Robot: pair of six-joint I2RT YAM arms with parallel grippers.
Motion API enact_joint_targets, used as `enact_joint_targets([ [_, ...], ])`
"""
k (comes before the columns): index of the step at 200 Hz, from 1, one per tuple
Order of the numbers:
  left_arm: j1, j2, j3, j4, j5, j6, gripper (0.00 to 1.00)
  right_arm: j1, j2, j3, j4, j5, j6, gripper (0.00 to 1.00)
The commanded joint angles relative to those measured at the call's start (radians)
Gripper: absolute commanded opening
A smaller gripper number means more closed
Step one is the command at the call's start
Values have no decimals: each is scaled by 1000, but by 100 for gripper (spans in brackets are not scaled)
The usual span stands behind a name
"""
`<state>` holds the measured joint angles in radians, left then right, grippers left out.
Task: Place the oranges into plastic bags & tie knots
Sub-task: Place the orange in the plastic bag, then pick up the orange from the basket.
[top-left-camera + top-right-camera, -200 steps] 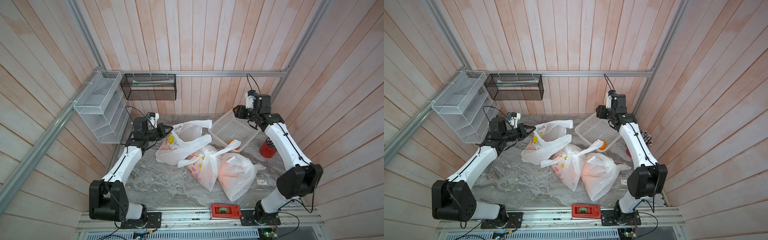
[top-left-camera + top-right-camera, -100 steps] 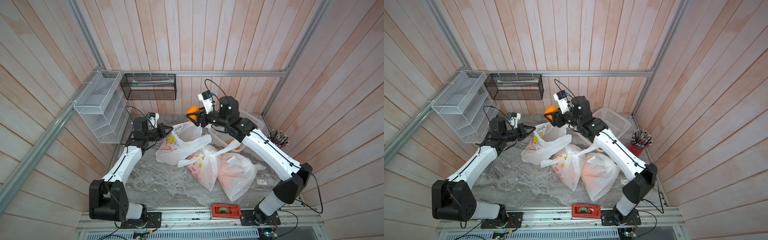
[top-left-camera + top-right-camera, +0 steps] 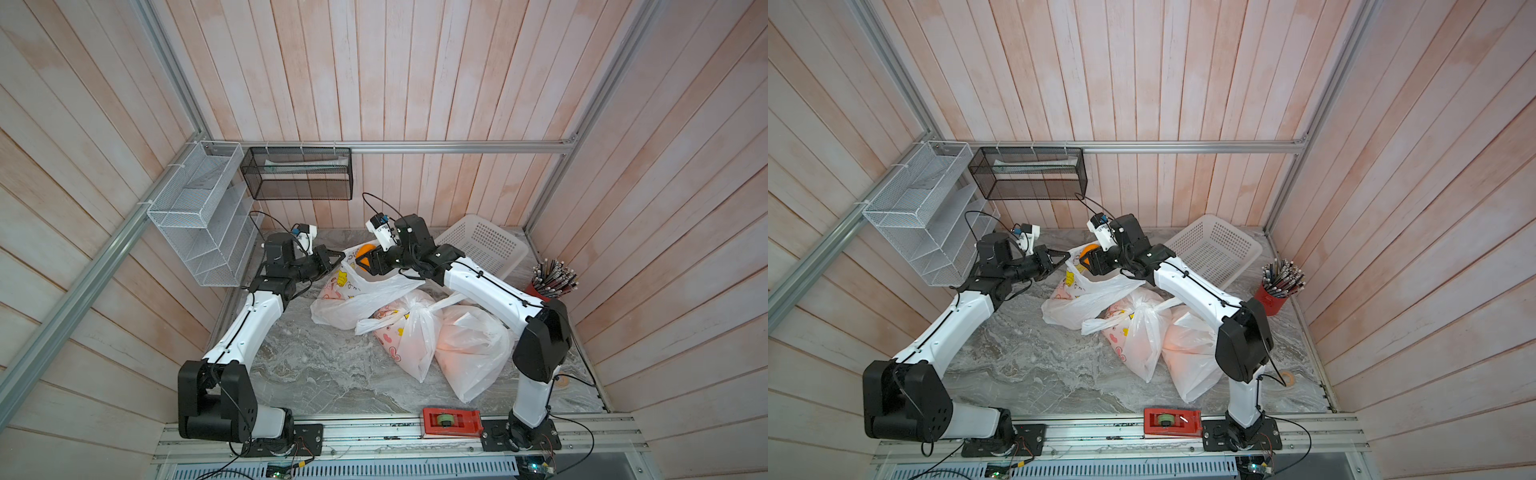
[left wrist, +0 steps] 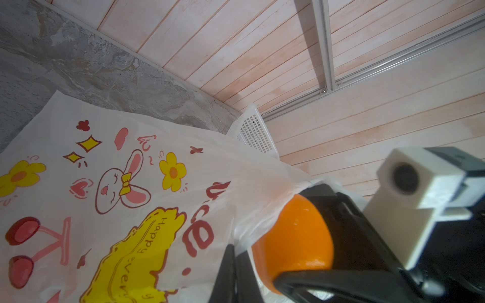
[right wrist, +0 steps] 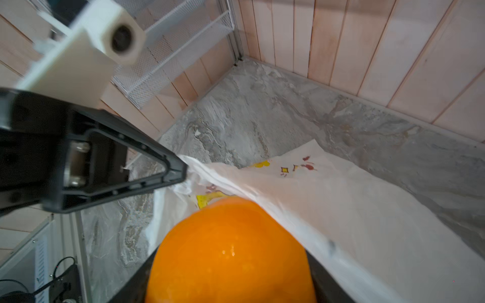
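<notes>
A: Orange (image 5: 231, 251), where's it at?
B: In R gripper (image 3: 365, 261), jaws clamped on it, right at mouth of open bag (image 3: 353, 297).
A: L gripper (image 3: 340, 257)?
B: Pinched tight on that bag's rim, rim lifted. Two tied bags (image 3: 419, 336) lie nearby on tabletop (image 3: 316, 365), touching each other.

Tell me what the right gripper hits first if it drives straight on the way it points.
Probably the raised rim of the white printed plastic bag, pinched by the shut left gripper. The right gripper, holding a round orange fruit, points at it; depth is unclear, so the left gripper may come first.
</notes>
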<state>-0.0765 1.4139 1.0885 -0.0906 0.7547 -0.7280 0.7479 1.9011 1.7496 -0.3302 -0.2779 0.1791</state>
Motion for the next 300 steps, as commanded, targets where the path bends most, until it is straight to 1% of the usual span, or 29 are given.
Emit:
enact_joint_targets([
  [1, 6, 9, 35, 1, 3, -1, 0, -2, 24, 47, -40, 61, -34, 74],
  [32, 6, 12, 34, 2, 8, -1, 0, 0, 44, 78, -56, 7, -26, 89],
  [51, 6, 14, 34, 5, 8, -2, 0, -1, 33, 69, -38, -17, -17, 94],
  [77, 6, 17, 31, 15, 13, -8, 0, -1, 19, 64, -31, -57, -5, 94],
  [148, 6, 30, 36, 18, 15, -13, 0, 11, -84, -22, 63, -238, 68, 94],
  [184, 6, 34, 30, 35, 17, -25, 0, 15, -119, -60, 135, -359, 118, 94],
  [207, 7, 30, 27, 29, 9, -19, 0, 14, -147, -64, 149, -385, 120, 93],
  [224, 7, 32, 25, 29, 9, -20, 0, 15, -167, -81, 168, -393, 114, 96],
  [257, 7, 28, 22, 38, 14, -24, 0, 15, -133, -95, 160, -407, 117, 96],
  [300, 6, 26, 29, 44, 9, -22, 0, 26, -106, -176, 203, -441, 154, 96],
])
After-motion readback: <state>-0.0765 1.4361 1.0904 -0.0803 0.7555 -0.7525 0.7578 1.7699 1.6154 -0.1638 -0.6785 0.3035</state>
